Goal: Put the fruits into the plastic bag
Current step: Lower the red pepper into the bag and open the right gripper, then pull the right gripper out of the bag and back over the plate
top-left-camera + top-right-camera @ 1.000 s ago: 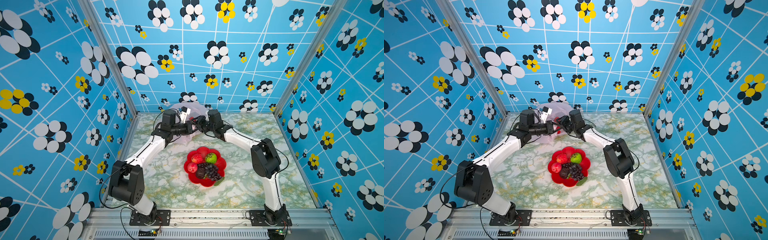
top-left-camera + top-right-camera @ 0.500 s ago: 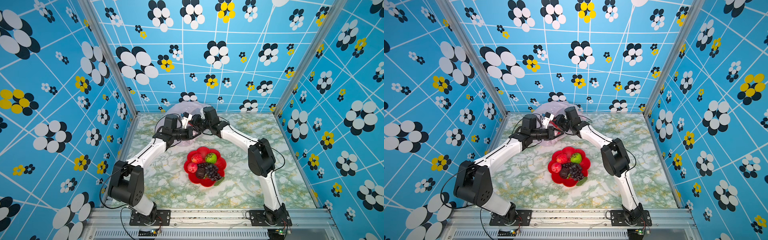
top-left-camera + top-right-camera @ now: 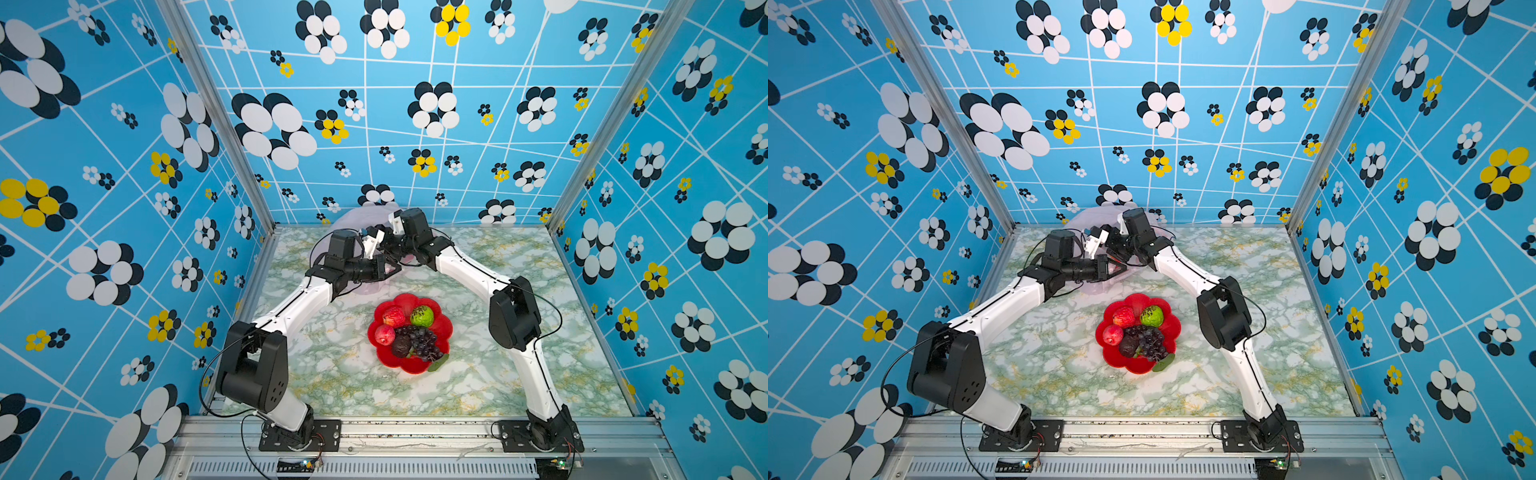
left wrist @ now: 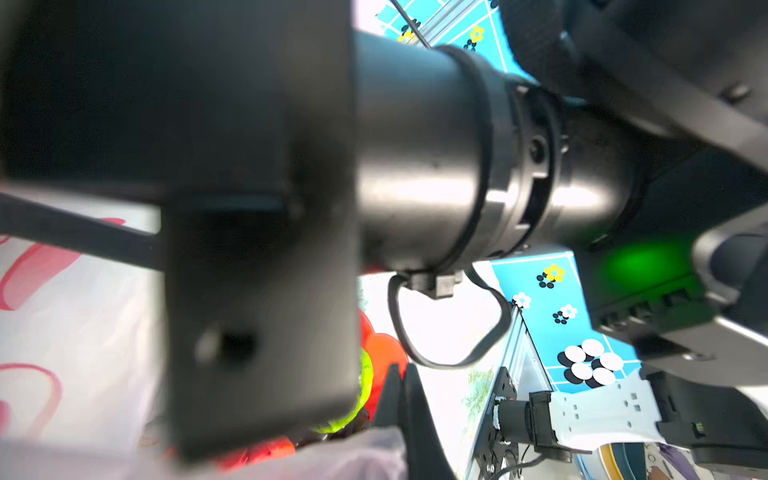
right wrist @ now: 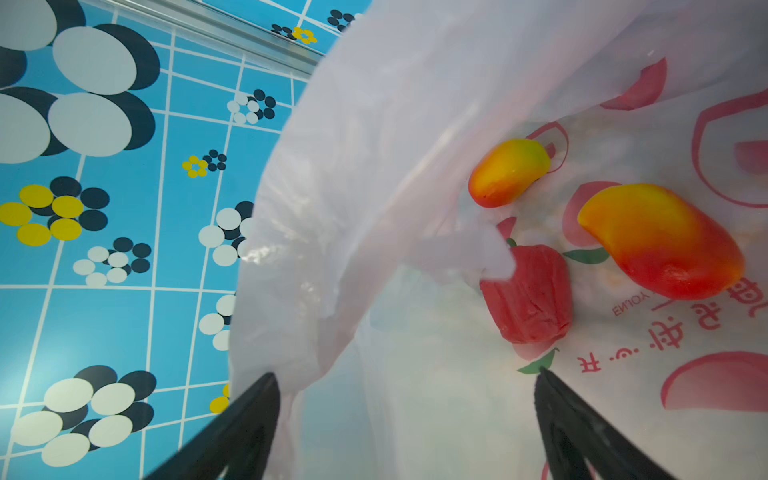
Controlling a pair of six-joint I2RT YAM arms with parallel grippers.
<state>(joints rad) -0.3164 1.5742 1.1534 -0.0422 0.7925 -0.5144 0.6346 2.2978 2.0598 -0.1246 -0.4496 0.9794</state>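
The pale-pink plastic bag (image 3: 362, 215) stands at the back middle of the table in both top views. My left gripper (image 4: 401, 369) is shut on the plastic bag's rim and holds it up. In the right wrist view my right gripper (image 5: 405, 374) is open at the bag's mouth and grips nothing. Inside the bag (image 5: 415, 124) lie two yellow-orange mangoes (image 5: 509, 172) (image 5: 660, 241) and a red fruit (image 5: 528, 291). The red plate (image 3: 441, 330) holds two red apples (image 3: 392, 316) (image 3: 384, 335), a bumpy green fruit (image 3: 422, 316), a grape bunch (image 3: 423, 341) and a dark brown fruit (image 3: 401, 347).
Both arms meet over the bag near the back wall (image 3: 415, 174), with the left arm's wrist close beside the right one. Blue patterned walls close in the marble tabletop (image 3: 332, 365) on three sides. A metal rail (image 3: 415, 428) runs along the front edge.
My right arm has swung left and back over the bag, and its jaws have opened wide. The left gripper has sunk a little and stays shut on the bag.
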